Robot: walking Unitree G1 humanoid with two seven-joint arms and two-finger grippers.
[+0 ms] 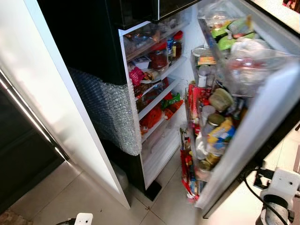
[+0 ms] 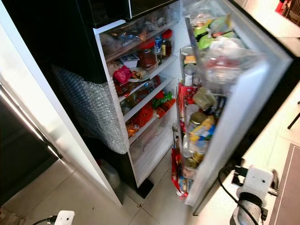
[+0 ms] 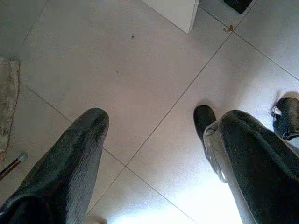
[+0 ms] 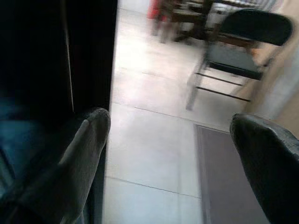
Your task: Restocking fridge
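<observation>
Both grippers, left [image 3: 154, 154] and right [image 4: 170, 158], hang spread and empty; crammed door shelves [image 1: 211, 122] could spill if bumped.

Both eye views look down into the open fridge [image 1: 154, 93]; wrist cameras face the tiled floor [image 3: 154, 70].

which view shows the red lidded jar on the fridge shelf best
The right eye view: the red lidded jar stands near the picture's middle, on the upper fridge shelf. The left eye view shows the same jar, slightly dimmer. The wrist views look at floor tiles instead.
</observation>
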